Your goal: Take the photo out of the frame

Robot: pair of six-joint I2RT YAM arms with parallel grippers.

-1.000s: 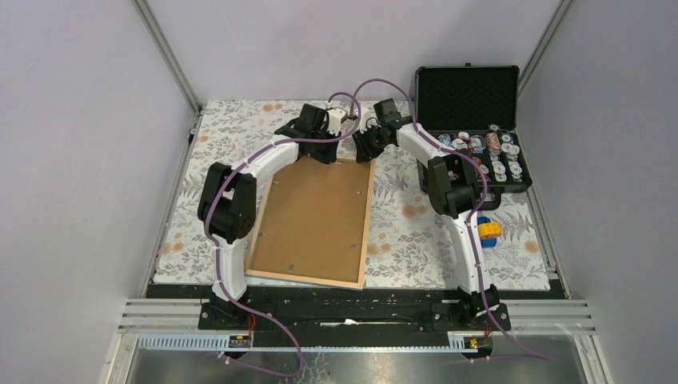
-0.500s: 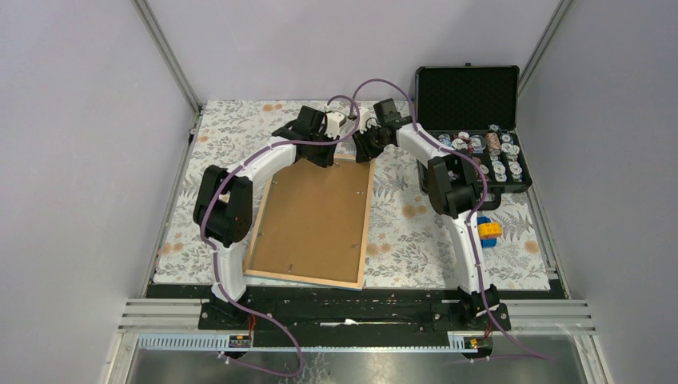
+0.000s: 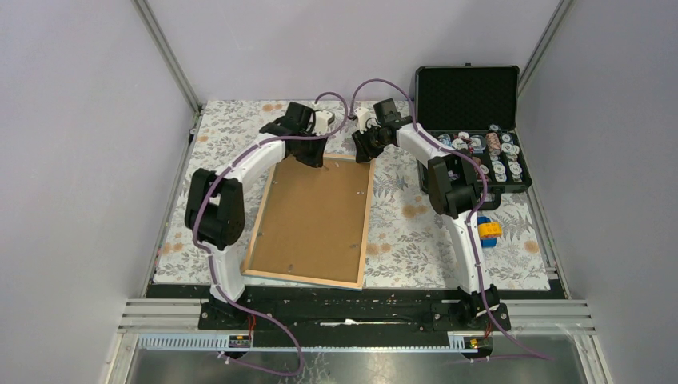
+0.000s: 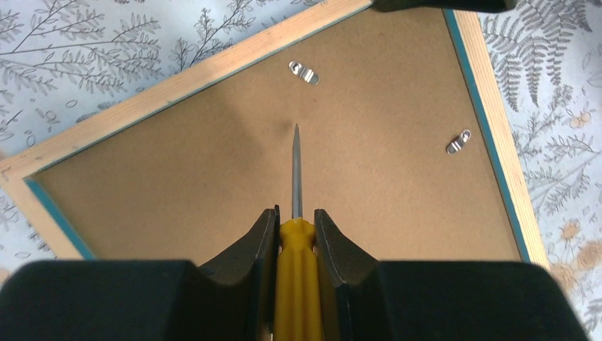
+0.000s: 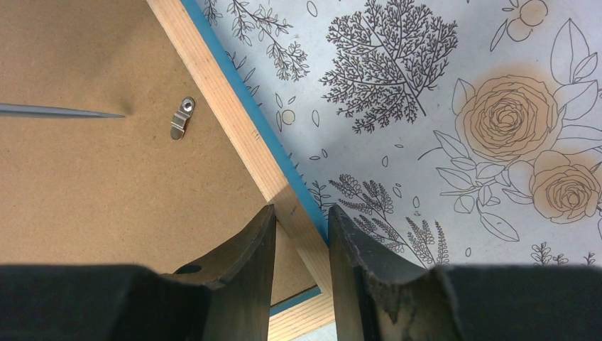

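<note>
Though hidden from above, a yellow screwdriver (image 4: 297, 273) shows clamped in the left fingers (image 4: 257, 245), while the right fingers (image 5: 250, 259) narrowly straddle the frame (image 5: 227, 135) rim, grip unclear.

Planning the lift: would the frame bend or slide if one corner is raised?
Probably stiff: the frame has a wood rim and fibreboard back. Likely light for its size, being thin. It may slide on the patterned cloth, lying flat.

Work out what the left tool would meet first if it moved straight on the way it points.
The left tool grips a screwdriver that leads the way. Its tip would probably strike the frame's brown back board first, near a metal clip; how far off it hovers is unclear.
</note>
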